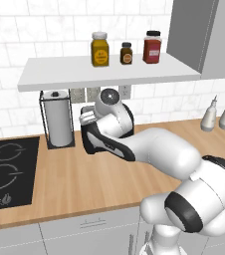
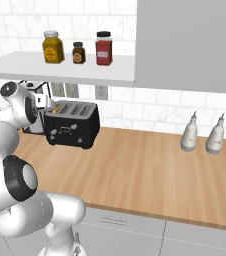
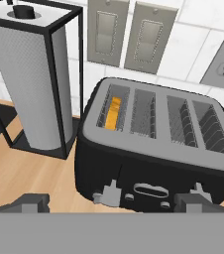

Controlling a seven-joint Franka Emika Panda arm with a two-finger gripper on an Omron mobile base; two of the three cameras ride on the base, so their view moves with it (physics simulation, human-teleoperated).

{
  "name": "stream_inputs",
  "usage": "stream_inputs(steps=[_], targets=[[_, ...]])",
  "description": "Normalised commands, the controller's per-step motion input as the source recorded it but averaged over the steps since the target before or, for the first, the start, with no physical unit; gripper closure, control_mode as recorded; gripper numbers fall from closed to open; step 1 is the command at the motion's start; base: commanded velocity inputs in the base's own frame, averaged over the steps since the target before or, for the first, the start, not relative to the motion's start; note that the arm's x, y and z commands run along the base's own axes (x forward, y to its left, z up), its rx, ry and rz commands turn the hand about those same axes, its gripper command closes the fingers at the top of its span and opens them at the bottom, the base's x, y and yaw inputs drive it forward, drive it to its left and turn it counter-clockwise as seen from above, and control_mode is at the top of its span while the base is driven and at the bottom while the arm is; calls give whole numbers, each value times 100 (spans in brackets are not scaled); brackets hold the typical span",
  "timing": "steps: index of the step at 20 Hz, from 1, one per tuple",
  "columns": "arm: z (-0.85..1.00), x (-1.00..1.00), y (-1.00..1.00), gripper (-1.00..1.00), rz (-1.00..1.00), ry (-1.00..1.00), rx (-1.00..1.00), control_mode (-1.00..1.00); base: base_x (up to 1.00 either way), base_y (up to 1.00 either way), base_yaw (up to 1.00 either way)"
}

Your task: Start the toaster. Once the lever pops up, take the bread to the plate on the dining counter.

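The toaster [image 3: 153, 149] stands on the wood counter [image 2: 150, 165] beside the paper-towel roll [image 3: 32, 79], its long axis along the wall, knobs facing the arm. The bread [image 3: 114, 113] stands on edge in the leftmost slot. The gripper [image 3: 115, 202] hovers before the toaster's front, fingers [image 3: 30, 202] spread wide, touching nothing.

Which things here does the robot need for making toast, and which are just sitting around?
Needed: toaster; bread in its leftmost slot; gripper in front of the toaster.

Just sitting around: paper-towel roll; three spice jars on the shelf; two white bottles; stovetop; wall switches.
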Motion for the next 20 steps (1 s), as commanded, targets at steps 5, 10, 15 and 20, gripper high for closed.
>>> stream_inputs(steps=[5,10,15,20], targets=[[0,0,0,-100,0,0,0,-100,0,0,0],[0,0,0,-100,0,0,0,-100,0,0,0],[0,0,0,-100,0,0,0,-100,0,0,0],[0,0,0,-100,0,0,0,-100,0,0,0]])
